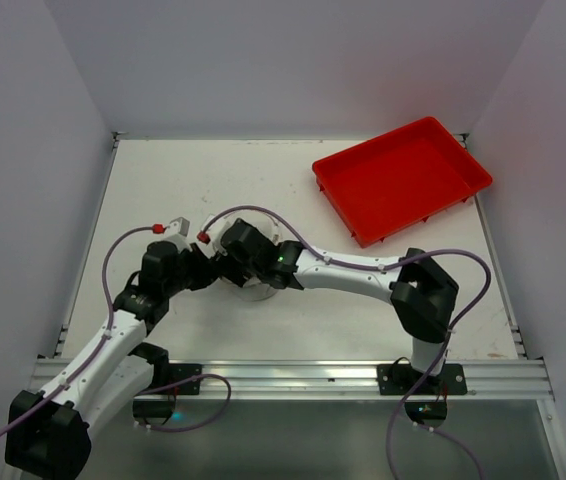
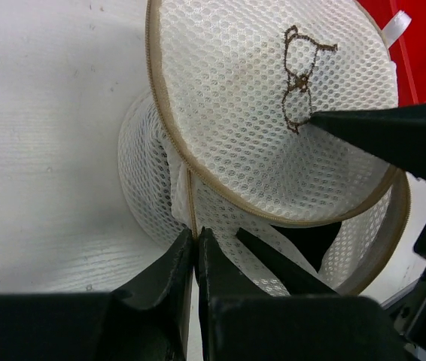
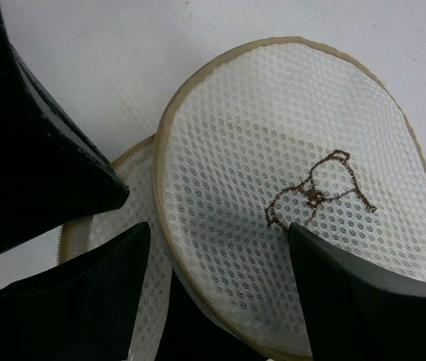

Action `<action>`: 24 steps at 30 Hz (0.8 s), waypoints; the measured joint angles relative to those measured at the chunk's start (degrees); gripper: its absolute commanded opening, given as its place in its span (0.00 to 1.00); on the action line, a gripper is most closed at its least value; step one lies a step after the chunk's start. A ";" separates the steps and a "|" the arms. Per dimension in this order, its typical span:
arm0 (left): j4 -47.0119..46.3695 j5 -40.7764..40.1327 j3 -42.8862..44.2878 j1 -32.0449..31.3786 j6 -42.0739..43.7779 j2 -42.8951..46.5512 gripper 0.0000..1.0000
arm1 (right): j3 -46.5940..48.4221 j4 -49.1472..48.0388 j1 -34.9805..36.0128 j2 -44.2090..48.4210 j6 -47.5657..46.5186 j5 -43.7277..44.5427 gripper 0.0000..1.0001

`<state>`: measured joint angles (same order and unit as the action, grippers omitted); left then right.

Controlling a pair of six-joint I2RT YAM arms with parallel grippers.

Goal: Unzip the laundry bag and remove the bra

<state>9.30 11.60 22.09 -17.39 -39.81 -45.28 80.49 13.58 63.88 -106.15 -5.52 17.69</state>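
Note:
The laundry bag (image 1: 254, 289) is a white mesh drum on the table between both arms. Its round lid (image 2: 258, 98) with a brown stitched mark (image 3: 314, 192) is lifted at an angle, with a gap under it. My left gripper (image 2: 196, 239) is shut on the bag's zipper seam at the side wall; it also shows in the top view (image 1: 209, 268). My right gripper (image 3: 219, 226) is open and straddles the lid: one finger (image 2: 394, 135) lies on top, the other is beside its edge, in front of the mesh. A dark shape (image 2: 312, 239) shows in the gap; I cannot tell whether it is the bra.
A red tray (image 1: 403, 180) stands at the back right, and its corner shows in the left wrist view (image 2: 424, 45). White walls close the table on the left, back and right. A metal rail (image 1: 293, 378) runs along the near edge.

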 measured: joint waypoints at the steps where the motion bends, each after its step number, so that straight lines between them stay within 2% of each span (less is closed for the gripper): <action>1: 0.17 -0.13 0.42 0.00 0.13 -0.15 0.07 | 0.00 -0.33 0.28 -0.31 -0.63 0.48 0.69; 2: 0.31 -0.26 0.76 0.00 0.24 -0.28 0.06 | 0.00 -0.72 0.48 -0.48 -1.03 0.90 0.53; 4: 0.59 -0.61 1.16 0.00 0.37 -0.46 0.00 | 0.00 -1.25 0.85 -0.68 -1.97 2.25 0.36; 5: 0.79 -0.96 1.22 -0.02 0.37 -0.50 0.00 | 0.00 -1.51 1.01 -0.68 -2.03 2.89 0.24; 8: 1.70 -2.34 1.29 -0.04 0.37 -0.52 0.00 | 0.00 -2.64 1.16 -0.63 -1.60 5.46 0.09; 11: 2.71 -3.80 1.33 -0.04 0.37 -0.68 0.00 | -0.44 -3.02 1.03 0.52 0.02 8.44 0.00; 15: 5.05 -5.97 2.97 -0.04 0.42 -1.31 0.00 | -4.24 -2.64 0.70 7.28 6.27 12.55 0.00; 21: 7.85 -9.88 6.97 -0.04 1.51 -0.57 0.00 | -13.49 1.57 -1.09 24.55 23.76 16.35 0.00; 24: 9.09 -10.93 8.44 -0.04 2.45 0.07 0.00 | -18.69 4.72 -1.55 31.89 33.44 15.91 0.08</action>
<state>18.39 0.67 30.52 -17.43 -37.36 -45.21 61.80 18.31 62.33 -74.26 27.92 33.61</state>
